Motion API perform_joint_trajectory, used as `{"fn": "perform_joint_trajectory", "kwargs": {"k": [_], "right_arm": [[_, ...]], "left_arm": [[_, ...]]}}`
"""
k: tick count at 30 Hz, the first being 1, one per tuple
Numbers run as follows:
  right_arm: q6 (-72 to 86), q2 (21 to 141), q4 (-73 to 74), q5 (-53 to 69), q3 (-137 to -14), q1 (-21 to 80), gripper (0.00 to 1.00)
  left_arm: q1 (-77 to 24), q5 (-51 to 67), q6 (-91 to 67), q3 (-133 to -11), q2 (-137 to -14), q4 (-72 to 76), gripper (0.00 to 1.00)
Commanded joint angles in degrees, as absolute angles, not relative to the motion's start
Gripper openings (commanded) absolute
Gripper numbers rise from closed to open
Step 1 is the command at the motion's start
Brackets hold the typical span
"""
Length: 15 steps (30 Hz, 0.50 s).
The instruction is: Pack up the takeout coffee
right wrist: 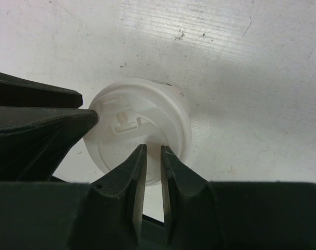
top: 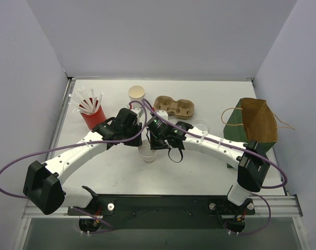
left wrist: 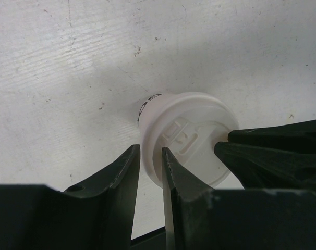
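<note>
The takeout coffee, a small white paper cup (top: 147,155), stands at the table's middle with a white lid (left wrist: 192,135) on it. Faint dark print shows on the cup's side (left wrist: 147,102). My left gripper (top: 138,139) is over the lid's left edge (left wrist: 149,148), its jaws a narrow gap apart astride the rim. My right gripper (top: 155,139) is over the lid's near part (right wrist: 154,147), slightly open with the lid showing between the fingers. The lid fills the middle of the right wrist view (right wrist: 137,117). The brown pulp carrier (top: 173,106) lies behind, with both wells empty.
A second white cup with a cream rim (top: 136,94) stands at the back. A red cup of white straws (top: 93,115) is at the left. A loose white lid (top: 201,125) lies beside the right arm. A green and brown paper bag (top: 254,122) lies at the right.
</note>
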<state>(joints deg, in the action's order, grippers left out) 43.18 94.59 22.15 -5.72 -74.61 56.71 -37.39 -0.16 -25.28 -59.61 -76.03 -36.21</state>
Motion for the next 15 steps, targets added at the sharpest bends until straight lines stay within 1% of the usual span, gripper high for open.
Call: {"fn": "perform_joint_trajectory", "kwargs": {"k": [1, 9, 15], "right_arm": [[41.75, 91.76, 26.98, -7.82, -78.13, 57.22, 0.14], [42.54, 86.05, 28.83, -9.22, -78.40, 58.80, 0.15], [44.47, 87.53, 26.64, -8.80, -74.45, 60.03, 0.16]], "left_arm": [[-37.71, -0.70, -23.47, -62.40, -76.11, -38.67, 0.33], [-37.71, -0.62, -23.38, -62.58, -76.11, -38.85, 0.33], [-37.71, -0.53, -23.38, -62.49, -76.38, -38.58, 0.33]]}}
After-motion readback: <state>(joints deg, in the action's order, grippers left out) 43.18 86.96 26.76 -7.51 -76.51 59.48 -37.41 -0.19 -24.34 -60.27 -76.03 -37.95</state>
